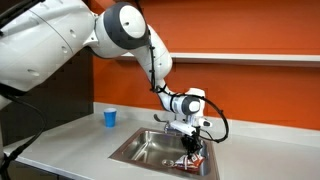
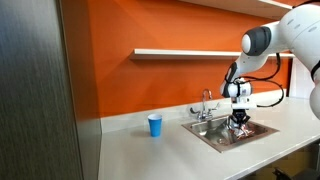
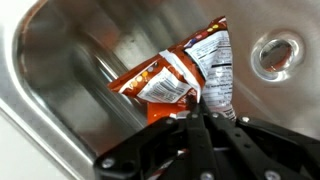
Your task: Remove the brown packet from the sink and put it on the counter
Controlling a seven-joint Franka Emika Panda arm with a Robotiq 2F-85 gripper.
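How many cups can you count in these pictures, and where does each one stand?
1. The blue cup stands upright on the counter, beside the sink, apart from the claw. More could be hidden behind the robot arm.

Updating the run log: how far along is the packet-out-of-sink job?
Done, apparently: reach and grasp. The claw is down in the sink and looks closed on an edge of the brown packet. In hand: the lift; the packet is inside the basin, beside the drain. Left: raise it over the rim, carry it across and release it on the counter.
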